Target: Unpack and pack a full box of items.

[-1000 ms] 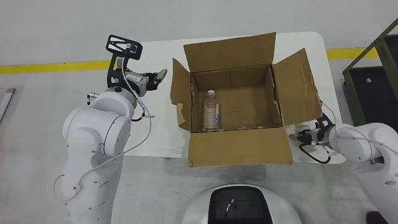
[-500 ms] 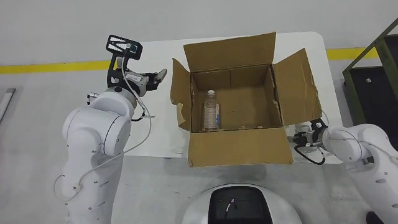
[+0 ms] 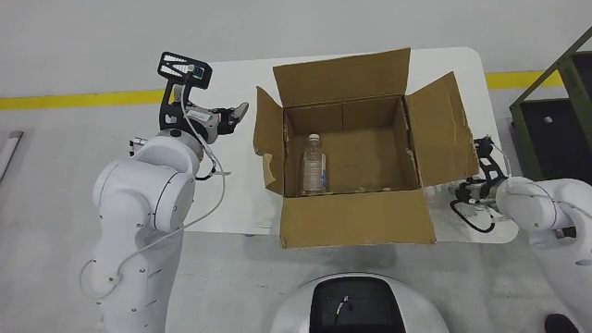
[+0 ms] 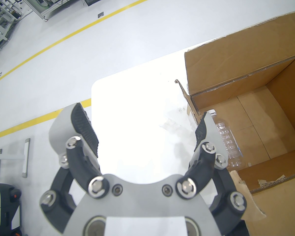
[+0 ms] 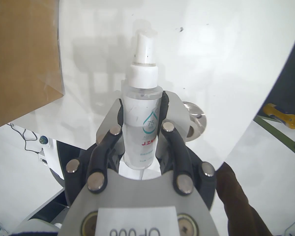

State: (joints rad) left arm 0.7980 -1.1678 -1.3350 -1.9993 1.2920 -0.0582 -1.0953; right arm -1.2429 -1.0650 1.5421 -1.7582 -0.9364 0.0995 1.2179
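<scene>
An open cardboard box stands in the middle of the white table. On its floor, against the wall nearest my left arm, lies a clear plastic bottle, seen past one finger in the left wrist view as well. My left gripper hangs open over the bare table beside the box, holding nothing. My right gripper is on the box's other side, near the table's front corner. It is shut on a small clear spray bottle with a white nozzle, still resting on the tabletop.
All the box's flaps fold outward; one is close beside my right gripper. A dark green metal rack stands off the table on that side. Bare tabletop stretches beside the box under my left gripper.
My right gripper has closed on the spray bottle. The left arm, the box and the plastic bottle have stayed put.
</scene>
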